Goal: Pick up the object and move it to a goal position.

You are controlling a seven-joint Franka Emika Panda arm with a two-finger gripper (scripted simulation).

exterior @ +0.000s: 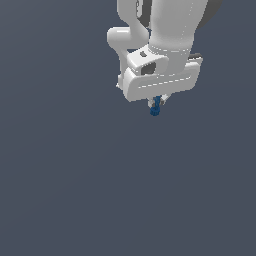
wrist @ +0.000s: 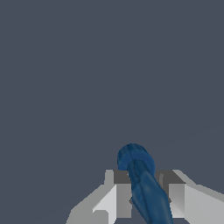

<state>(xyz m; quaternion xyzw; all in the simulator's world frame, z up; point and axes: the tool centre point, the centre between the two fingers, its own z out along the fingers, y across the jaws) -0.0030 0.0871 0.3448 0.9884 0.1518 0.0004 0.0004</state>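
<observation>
I am watching the gripper (exterior: 157, 101) pinching the object (exterior: 155, 108) between its two fingers (wrist: 119, 197), which are pressing in on the dark blue shaft from either side in the wrist view. The object is hanging just under the white hand, its tip poking out below the fingers in the exterior view. I am not seeing any shadow or contact mark beneath it, so I am judging that it is being held clear of the grey worktop (exterior: 75, 190), though the flat render is not making the gap plain.

I am reading this as the carry step: the pick is done and the transfer to the goal is what remains. No goal marker is showing in either view, so I cannot say which way the arm needs to travel. The next move is calling for a steady translation with the squeeze kept firm, since so small a piece could pivot or slip.

The long axis is running along the fingers, pointing away from the palm. The thicker ridged cylindrical end is leading, furthest from the hand, and the slimmer shaft is sitting back between the fingers, slightly skewed in the wrist view.
</observation>
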